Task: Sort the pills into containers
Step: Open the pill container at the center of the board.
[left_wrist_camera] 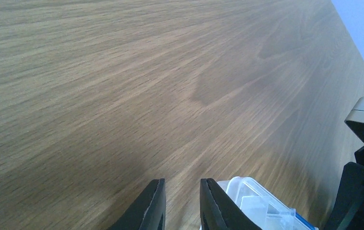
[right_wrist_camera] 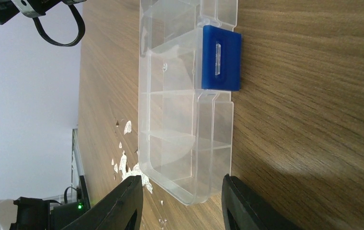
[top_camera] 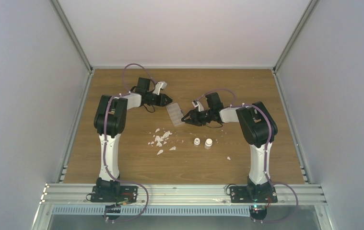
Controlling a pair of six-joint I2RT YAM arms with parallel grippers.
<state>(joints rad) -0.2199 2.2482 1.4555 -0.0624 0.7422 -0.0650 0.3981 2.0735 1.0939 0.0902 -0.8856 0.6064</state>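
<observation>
The clear organiser box (top_camera: 174,114) lies flat on the wooden table between both grippers, with a blue latch (right_wrist_camera: 221,57) on one long side. Its compartments (right_wrist_camera: 180,115) look empty. My right gripper (right_wrist_camera: 181,181) is wide open, its fingers either side of the box's near end without touching it; from above it (top_camera: 184,120) sits at the box's front-right corner. My left gripper (left_wrist_camera: 182,184) is partly open over bare wood, nothing between its fingers, just left of the box's corner (left_wrist_camera: 256,201); it (top_camera: 167,101) is at the box's far-left end. I cannot make out the pills in any view.
White irregular flakes (top_camera: 163,139) are scattered in front of the box, with one stray flake (top_camera: 228,158) to the right. Two small white vials (top_camera: 197,142) (top_camera: 208,143) stand right of them. Metal rails and walls border the table.
</observation>
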